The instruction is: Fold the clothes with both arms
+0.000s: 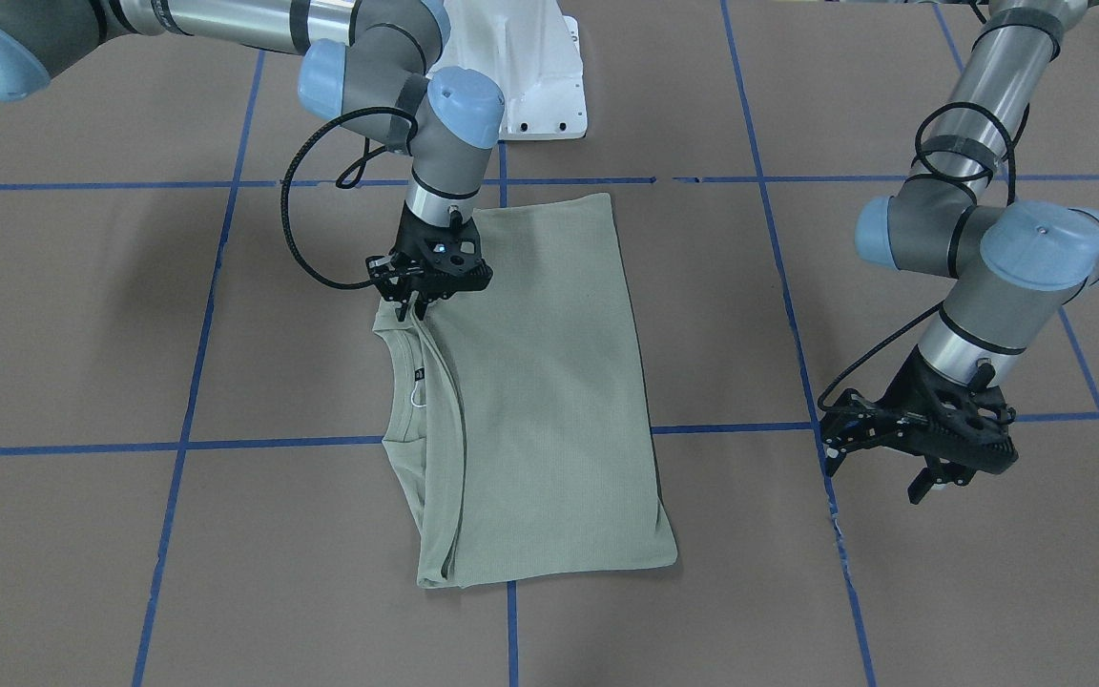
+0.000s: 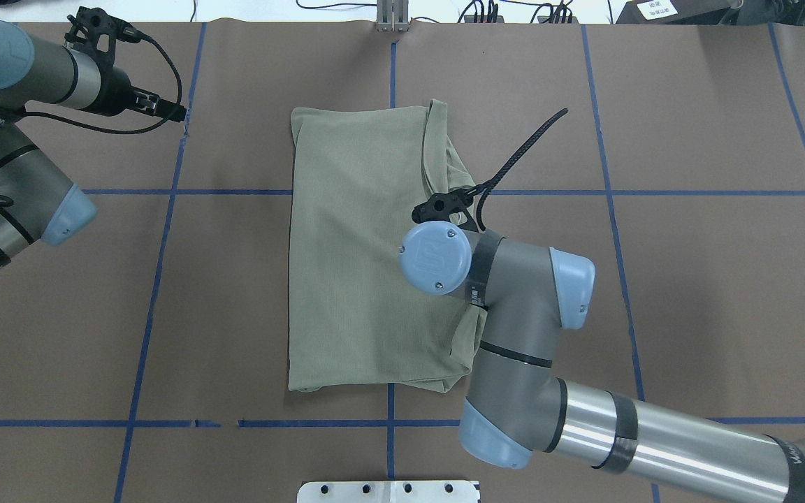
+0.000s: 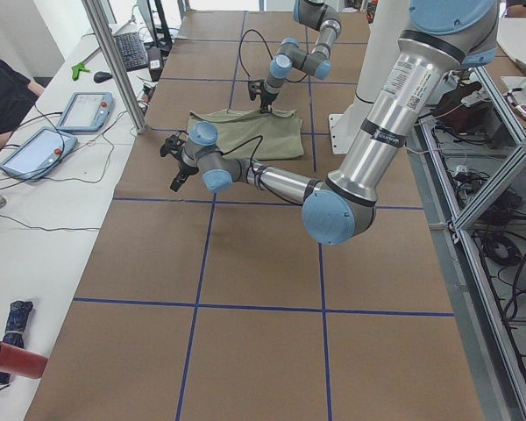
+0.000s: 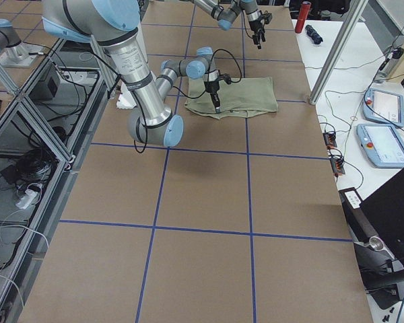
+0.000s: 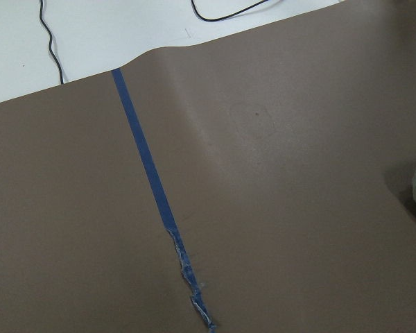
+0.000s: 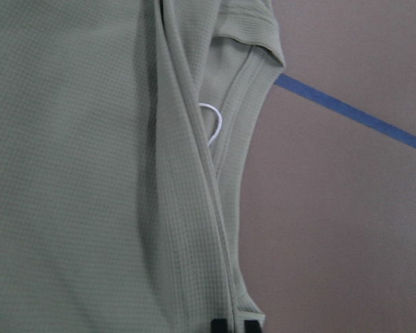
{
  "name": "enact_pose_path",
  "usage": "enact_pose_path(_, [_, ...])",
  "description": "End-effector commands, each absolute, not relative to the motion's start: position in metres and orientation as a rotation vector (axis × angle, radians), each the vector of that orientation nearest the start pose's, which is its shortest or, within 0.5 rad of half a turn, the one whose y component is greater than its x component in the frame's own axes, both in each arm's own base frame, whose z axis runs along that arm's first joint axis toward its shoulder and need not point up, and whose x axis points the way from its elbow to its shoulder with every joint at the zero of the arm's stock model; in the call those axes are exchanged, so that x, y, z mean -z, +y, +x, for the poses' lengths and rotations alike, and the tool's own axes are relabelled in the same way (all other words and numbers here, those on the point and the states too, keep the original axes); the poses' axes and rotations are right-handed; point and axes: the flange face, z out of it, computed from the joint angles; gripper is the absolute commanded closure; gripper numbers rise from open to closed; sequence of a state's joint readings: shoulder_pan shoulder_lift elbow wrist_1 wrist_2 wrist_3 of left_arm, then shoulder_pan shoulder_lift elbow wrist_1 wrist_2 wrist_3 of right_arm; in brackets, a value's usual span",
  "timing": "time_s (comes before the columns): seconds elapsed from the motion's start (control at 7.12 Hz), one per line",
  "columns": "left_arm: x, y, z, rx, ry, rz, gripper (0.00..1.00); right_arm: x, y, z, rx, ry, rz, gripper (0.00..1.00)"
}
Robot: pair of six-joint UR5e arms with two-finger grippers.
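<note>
While the shirt (image 1: 530, 401) is lying folded into a long rectangle mid-table, the right pincer (image 1: 414, 307) is pointing slantwise down at its edge beside the collar (image 1: 399, 382). Its fingertips (image 6: 218, 325) are drawn nearly together and are pinching the folded fabric there. A white string loop (image 6: 213, 121) is showing inside the neck opening.

The left pincer (image 1: 874, 482) is hanging over bare table, well apart from the shirt's other long side, with its fingers spread and gripping nothing.

The table (image 1: 82, 315) is wearing brown paper, and blue tape (image 1: 225, 444) is marking it off in big squares. One torn strip (image 5: 187, 277) is fraying in the left wrist view. A white pedestal (image 1: 535, 76) is sitting at the robot's edge.

Around the room, a white side table (image 3: 35, 228) is running along the operators' side. It is carrying two pendants (image 3: 83, 110), a keyboard (image 3: 133, 51) and loose cables. A red cylinder (image 3: 13, 360) is lying near its end. A person's dark sleeve (image 3: 0, 92) is poking in at the edge. An aluminium post (image 3: 114, 61) is standing by the table, and metal framing (image 3: 491, 202) is standing behind the robot over tangled cables.
</note>
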State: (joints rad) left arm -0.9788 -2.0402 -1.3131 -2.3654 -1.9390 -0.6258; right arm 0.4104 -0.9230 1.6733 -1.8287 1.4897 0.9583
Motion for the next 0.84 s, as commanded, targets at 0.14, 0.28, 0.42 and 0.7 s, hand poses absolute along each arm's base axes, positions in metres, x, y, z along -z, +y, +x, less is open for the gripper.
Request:
enact_pose_path(0.14, [-0.425,-0.642,0.314,-0.154,0.844,0.622,0.0,-0.323,-0.383,-0.504,0.184,-0.365,0.314,0.32])
enact_pose_path(0.28, [-0.425,-0.642,0.314,-0.154,0.844,0.622,0.0,-0.313,-0.382,-0.504,0.176,-0.387,0.324,0.23])
enact_pose_path(0.42, [-0.426,-0.641,0.315,-0.154,0.844,0.619,0.0,-0.281,-0.382,-0.51,0.159,-0.447,0.344,0.19])
enact_pose_path(0.7, [-0.426,-0.641,0.315,-0.155,0.843,0.62,0.0,-0.21,-0.343,-0.548,-0.06,-0.625,0.272,0.13])
